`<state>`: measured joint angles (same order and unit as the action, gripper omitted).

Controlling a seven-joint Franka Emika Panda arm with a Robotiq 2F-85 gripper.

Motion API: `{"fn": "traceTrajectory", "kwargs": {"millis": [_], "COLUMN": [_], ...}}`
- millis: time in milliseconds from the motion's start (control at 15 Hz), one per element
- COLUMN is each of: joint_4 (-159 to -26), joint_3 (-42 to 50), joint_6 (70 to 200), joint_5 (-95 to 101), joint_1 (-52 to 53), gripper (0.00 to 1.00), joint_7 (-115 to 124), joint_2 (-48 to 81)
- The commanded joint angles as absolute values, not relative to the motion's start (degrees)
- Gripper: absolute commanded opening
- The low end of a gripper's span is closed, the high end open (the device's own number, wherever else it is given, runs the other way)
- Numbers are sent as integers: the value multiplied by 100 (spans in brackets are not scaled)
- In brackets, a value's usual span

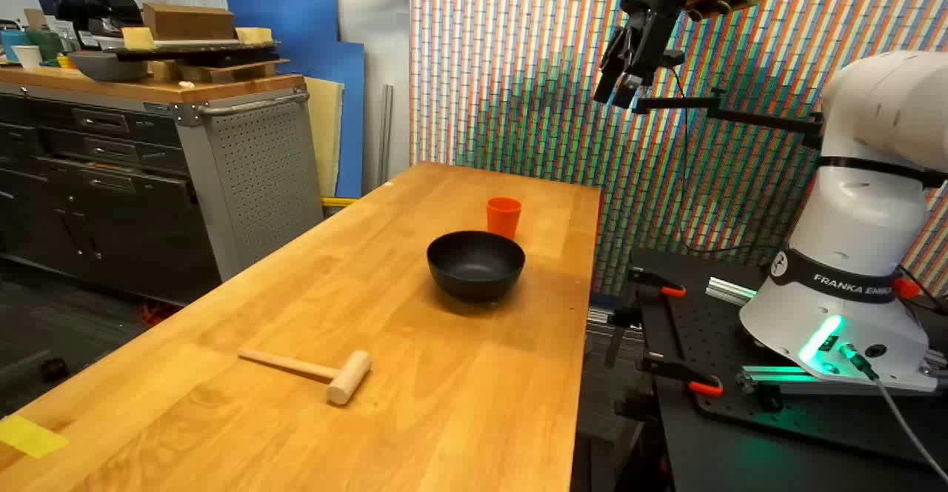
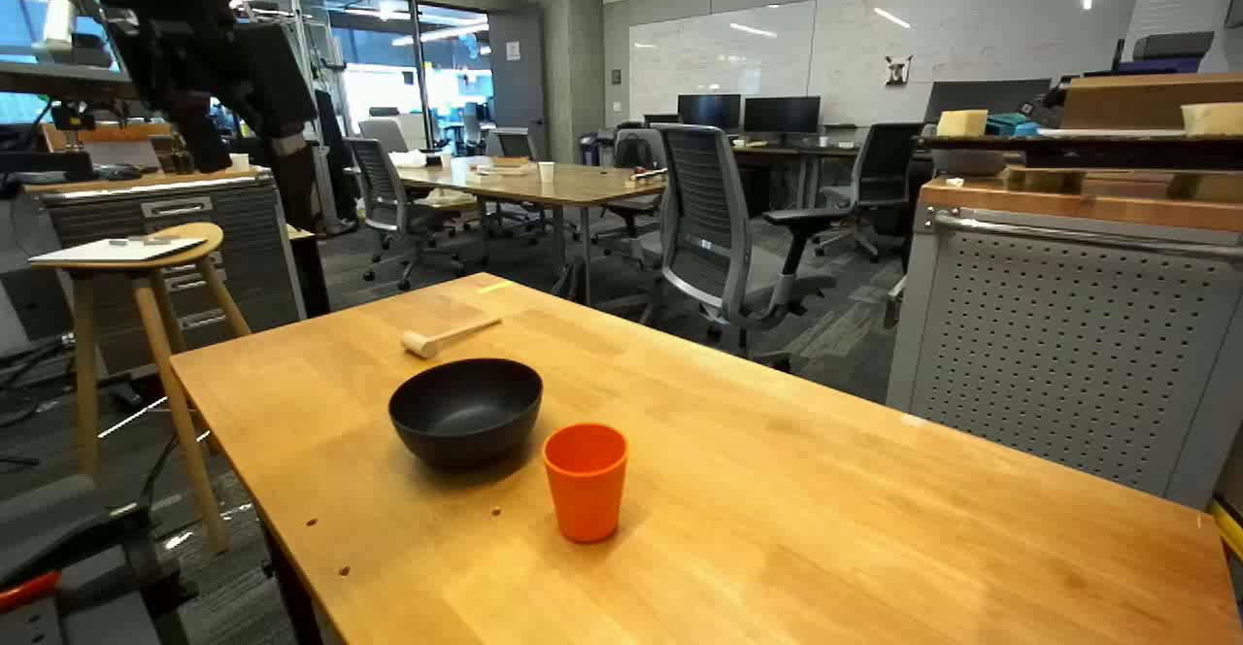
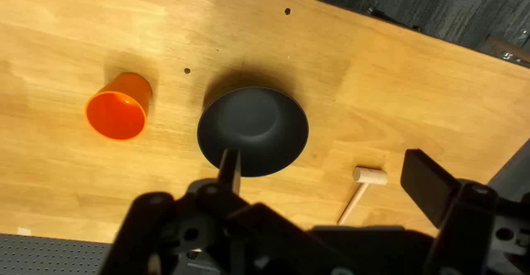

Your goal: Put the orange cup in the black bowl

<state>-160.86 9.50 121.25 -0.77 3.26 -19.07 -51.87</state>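
Note:
The orange cup point(image 1: 503, 219) stands upright on the wooden table, close beside the black bowl point(image 1: 475, 273). Both also show in an exterior view, the cup point(image 2: 587, 490) nearer the camera than the bowl point(image 2: 466, 422). In the wrist view the cup point(image 3: 118, 109) is left of the bowl point(image 3: 254, 128), with a strip of table between them. The bowl's inside is bare. My gripper point(image 1: 615, 95) is high above the table, apart from both things. In the wrist view the gripper's point(image 3: 322, 155) fingers are wide apart with nothing between them; one fingertip overlaps the bowl's rim in the picture only.
A small wooden mallet point(image 1: 315, 373) lies on the table point(image 1: 444, 396) beyond the bowl from the cup. It also shows in the wrist view point(image 3: 368, 176). Yellow tape point(image 1: 31, 435) marks the table's end. A grey cabinet point(image 2: 1058, 334) stands past the table's long edge.

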Motion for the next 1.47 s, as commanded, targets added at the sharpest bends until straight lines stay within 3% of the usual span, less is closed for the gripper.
{"fn": "traceTrajectory", "kwargs": {"millis": [0, 400, 867, 1400], "joint_4": [-16081, -15976, -15180, -13384], "joint_3": [938, 806, 48, 511], "joint_6": [12093, 12052, 12919, 12845], "joint_5": [-88, 24, 1521, 1654], "joint_1": [316, 326, -392, -792], "gripper": [100, 100, 100, 100], "joint_7": [-1913, -1876, -771, -538], "joint_2": [-5181, -4948, -2631, 143]}}
